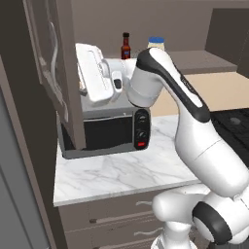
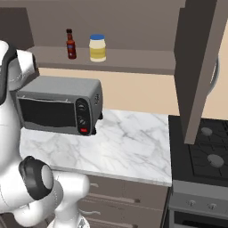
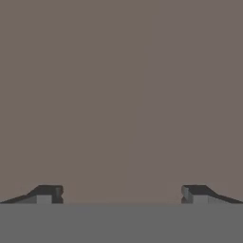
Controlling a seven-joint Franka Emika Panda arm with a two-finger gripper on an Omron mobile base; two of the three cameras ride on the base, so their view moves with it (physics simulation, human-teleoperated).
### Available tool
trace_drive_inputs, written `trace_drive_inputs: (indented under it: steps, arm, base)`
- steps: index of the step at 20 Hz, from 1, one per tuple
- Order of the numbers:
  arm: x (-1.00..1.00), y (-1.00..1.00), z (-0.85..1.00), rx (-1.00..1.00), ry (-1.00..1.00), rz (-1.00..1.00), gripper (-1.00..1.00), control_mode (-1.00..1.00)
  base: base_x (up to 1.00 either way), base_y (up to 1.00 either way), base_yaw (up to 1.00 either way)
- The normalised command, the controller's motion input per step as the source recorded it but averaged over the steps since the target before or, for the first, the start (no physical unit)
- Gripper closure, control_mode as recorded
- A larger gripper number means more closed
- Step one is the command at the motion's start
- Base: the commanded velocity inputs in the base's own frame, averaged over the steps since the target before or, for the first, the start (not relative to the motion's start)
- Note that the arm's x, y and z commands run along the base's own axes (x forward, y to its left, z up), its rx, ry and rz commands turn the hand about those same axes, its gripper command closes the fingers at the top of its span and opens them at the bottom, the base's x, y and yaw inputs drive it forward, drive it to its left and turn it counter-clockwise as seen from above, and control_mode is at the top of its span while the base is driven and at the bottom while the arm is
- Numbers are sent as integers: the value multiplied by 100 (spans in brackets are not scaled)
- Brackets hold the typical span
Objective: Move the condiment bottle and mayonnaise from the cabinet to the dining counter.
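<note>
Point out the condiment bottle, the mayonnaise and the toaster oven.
condiment bottle (image 2: 71,46): right base view, dark body.
mayonnaise (image 2: 97,50): right base view, pale jar body.
toaster oven (image 2: 49,111): right base view, glass door.

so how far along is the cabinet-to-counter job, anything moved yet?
Done: the cabinet doors stand open. Nothing has been moved: the condiment bottle and the mayonnaise both stand side by side on the cabinet shelf. In hand: nothing; the gripper is open and empty, facing a plain grey-brown surface. Left: pick both and carry them to the dining counter, which isn't in view here.
</note>
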Motion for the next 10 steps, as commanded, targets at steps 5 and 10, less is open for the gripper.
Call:
trace_drive_inputs:
  steps: [5, 10]
  arm:
    - [-3, -13, 14, -11, 3, -11, -100, -100]
    - [22, -71, 13, -35, -9, -41, -100, -100]
  base:
    - [0, 0, 0]
    - [0, 0, 0]
